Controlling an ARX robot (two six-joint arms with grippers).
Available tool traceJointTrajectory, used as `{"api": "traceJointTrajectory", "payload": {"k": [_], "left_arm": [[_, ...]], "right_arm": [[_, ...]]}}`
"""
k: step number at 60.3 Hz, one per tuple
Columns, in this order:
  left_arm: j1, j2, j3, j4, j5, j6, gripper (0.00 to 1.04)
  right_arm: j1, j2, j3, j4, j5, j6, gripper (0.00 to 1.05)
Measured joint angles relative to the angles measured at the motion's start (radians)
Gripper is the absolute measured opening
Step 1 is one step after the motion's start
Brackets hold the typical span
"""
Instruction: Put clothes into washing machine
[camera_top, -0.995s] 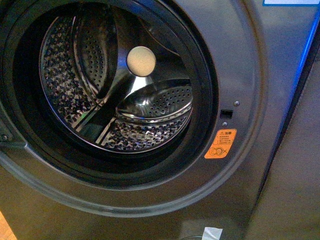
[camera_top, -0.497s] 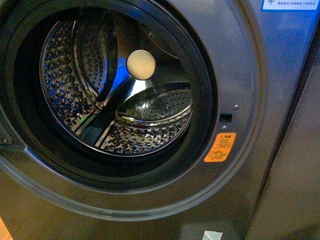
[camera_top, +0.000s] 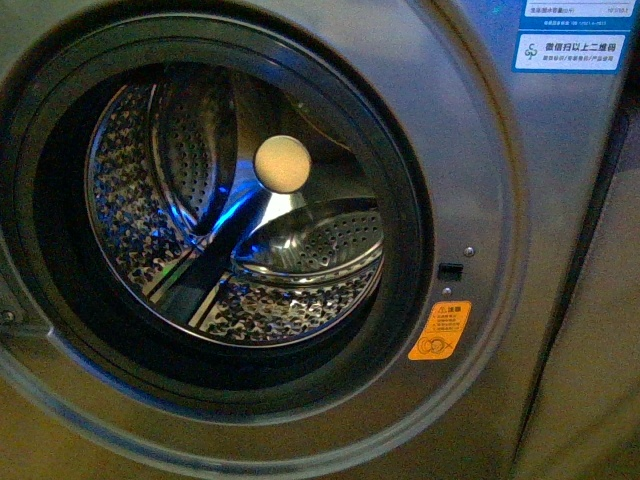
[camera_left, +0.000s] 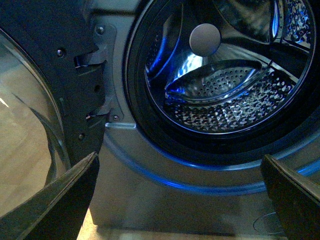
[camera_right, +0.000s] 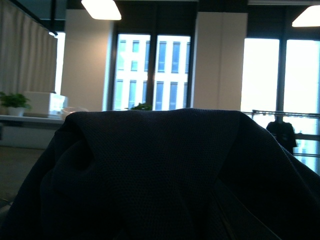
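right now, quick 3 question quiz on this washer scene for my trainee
1. True or false: the dark garment already lies inside the washing machine, in its perforated drum.
2. Which view shows the garment? A: front. B: left wrist. C: right wrist.
3. Fill in: the left end effector, facing the open port, is ____ (open or shut).

Key:
1. False. The drum is empty.
2. C.
3. Open. Its fingers stand wide apart with nothing between them.
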Motion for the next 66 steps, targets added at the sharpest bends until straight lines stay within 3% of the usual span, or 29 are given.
{"api": "traceJointTrajectory", "payload": {"k": [10, 16, 36, 52, 66], "left_arm": [[0.0, 0.0, 0.0, 0.0, 0.0, 0.0, 0.98], [0.0, 0.0, 0.0, 0.0, 0.0, 0.0, 0.98], [0.0, 0.0, 0.0, 0.0, 0.0, 0.0, 0.98], [0.0, 0.0, 0.0, 0.0, 0.0, 0.0, 0.98], [0.0, 0.0, 0.0, 0.0, 0.0, 0.0, 0.98]], "right_arm": [[0.379, 0.039, 0.199, -0.256, 0.179, -0.154, 0.14], [0.561, 0.09, 0.301, -0.364, 0.266, -0.218, 0.14], [1.043, 0.298, 0.61, -0.624, 0.436, -0.294, 0.14], [1.229, 0.364, 0.645, -0.642, 0.493, -0.312, 0.14], [1.249, 0.367, 0.644, -0.644, 0.491, -0.313, 0.14]]}}
